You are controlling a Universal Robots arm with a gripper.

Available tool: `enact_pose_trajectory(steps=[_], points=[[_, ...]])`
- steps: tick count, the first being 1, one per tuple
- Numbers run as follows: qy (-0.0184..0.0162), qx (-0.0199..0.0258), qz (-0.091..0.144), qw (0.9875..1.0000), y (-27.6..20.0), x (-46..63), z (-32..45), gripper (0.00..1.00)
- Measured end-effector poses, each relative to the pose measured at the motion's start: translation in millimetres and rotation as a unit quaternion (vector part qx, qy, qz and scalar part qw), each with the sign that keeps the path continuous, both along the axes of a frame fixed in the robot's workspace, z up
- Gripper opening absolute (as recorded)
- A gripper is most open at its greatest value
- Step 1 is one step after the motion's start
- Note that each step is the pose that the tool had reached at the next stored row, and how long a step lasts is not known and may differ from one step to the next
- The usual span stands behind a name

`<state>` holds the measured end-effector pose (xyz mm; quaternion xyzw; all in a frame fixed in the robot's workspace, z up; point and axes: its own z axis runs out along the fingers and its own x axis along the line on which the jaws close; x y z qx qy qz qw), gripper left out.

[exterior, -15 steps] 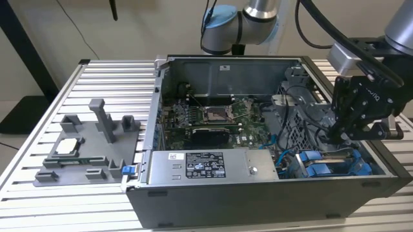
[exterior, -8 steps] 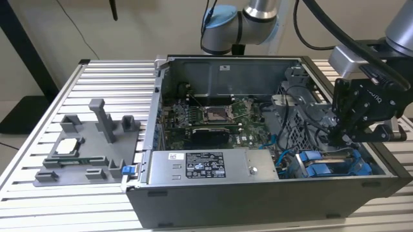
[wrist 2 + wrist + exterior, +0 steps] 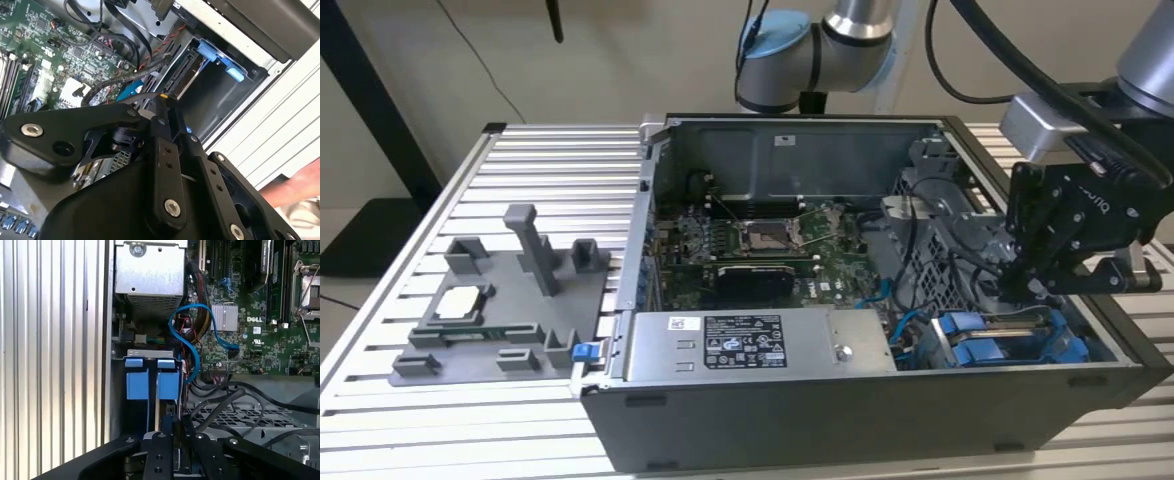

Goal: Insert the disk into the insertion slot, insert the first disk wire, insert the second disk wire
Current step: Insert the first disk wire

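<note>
First wrist view looks along the fingers (image 3: 160, 450), which are drawn narrow, their tips nearly meeting. I cannot tell whether anything is pinched between them. The gripper (image 3: 173, 424) hangs inside the computer case (image 3: 854, 430), its tips just beside the connector edge of the disk (image 3: 168, 385).

In the second wrist view the gripper (image 3: 162, 100) is close to that same edge of the disk (image 3: 183, 75), and a black braided cable (image 3: 115, 82) passes right by the tips. The disk sits in the insertion slot (image 3: 225, 105), with the two blue tabs of its carrier at the far mouth of the slot (image 3: 150, 354).

A blue cable (image 3: 192, 347) loops near the slot and runs onto the motherboard (image 3: 250, 315). Loose black cables (image 3: 220, 405) lie over perforated metal beside the gripper.

In the exterior view the gripper (image 3: 1034, 285) reaches down at the view's right end of the case, above the disk (image 3: 994, 350). The power-supply box (image 3: 761, 345) lies to the view's left of it, and the motherboard (image 3: 761, 240) is behind that. The case rests on a slatted surface (image 3: 547, 150), with a grey tray (image 3: 494, 300) further to the view's left.
</note>
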<state>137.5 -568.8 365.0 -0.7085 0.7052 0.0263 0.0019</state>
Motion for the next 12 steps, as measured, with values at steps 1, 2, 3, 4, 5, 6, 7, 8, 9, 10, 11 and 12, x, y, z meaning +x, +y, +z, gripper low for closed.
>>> enact_pose_trajectory(steps=[1,2,3,4,5,6,7,8,9,10,11,12], points=[[0.0000,0.0000,0.000,1.0000,0.0,0.0,0.0,0.00],[0.0000,0.0000,0.001,1.0000,0.0,0.0,0.0,0.00],[0.0000,0.0000,0.001,1.0000,0.0,0.0,0.0,0.00],[0.0000,0.0000,0.001,1.0000,-0.1,0.0,0.0,0.00],[0.0000,0.0000,0.002,1.0000,-0.4,0.0,-0.2,0.00],[0.0000,0.0000,0.002,1.0000,-0.9,-0.1,-0.2,0.00],[0.0000,0.0000,0.002,1.0000,-1.5,-0.1,-0.2,0.00],[0.0000,0.0000,0.002,1.0000,-2.0,-0.1,-0.3,0.00],[0.0000,0.0000,0.002,1.0000,-2.6,-0.1,-0.4,0.00],[0.0000,0.0000,0.002,1.0000,-3.2,-0.1,-0.5,0.00],[0.0000,0.0000,0.002,1.0000,-4.0,-0.1,-0.7,0.00],[0.0000,0.0000,0.002,1.0000,-4.7,-0.1,-0.9,0.00]])
